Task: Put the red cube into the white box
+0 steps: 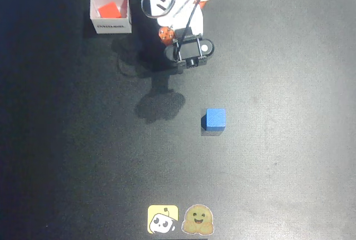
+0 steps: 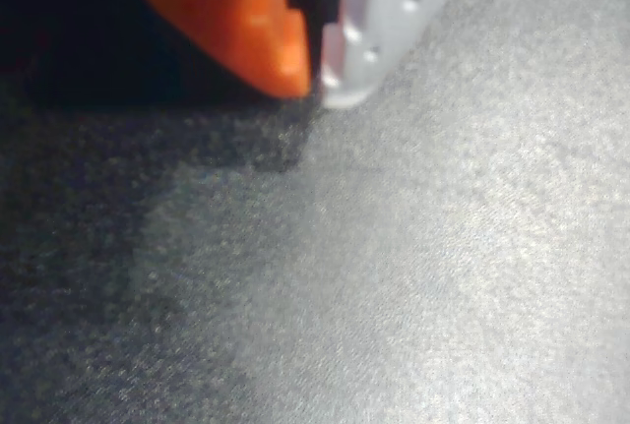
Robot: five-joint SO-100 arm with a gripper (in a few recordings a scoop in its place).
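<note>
Red cube (image 1: 109,10) inside white box (image 1: 110,26), apart from claw (image 2: 320,75)

Arm folded back — fingers (image 2: 313,70) closed together, empty, above the table.

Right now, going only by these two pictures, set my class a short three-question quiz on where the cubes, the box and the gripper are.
1. True or false: the red cube lies inside the white box.
2. Multiple choice: in the overhead view, the blue cube sits
A. inside the box
B. on the dark table, apart from the box
C. between the gripper's fingers
3. Fill in: in the wrist view, the gripper has its orange and white fingertips pressed ______, with nothing between them.

Key: 1 true; 2 B; 3 together.
</note>
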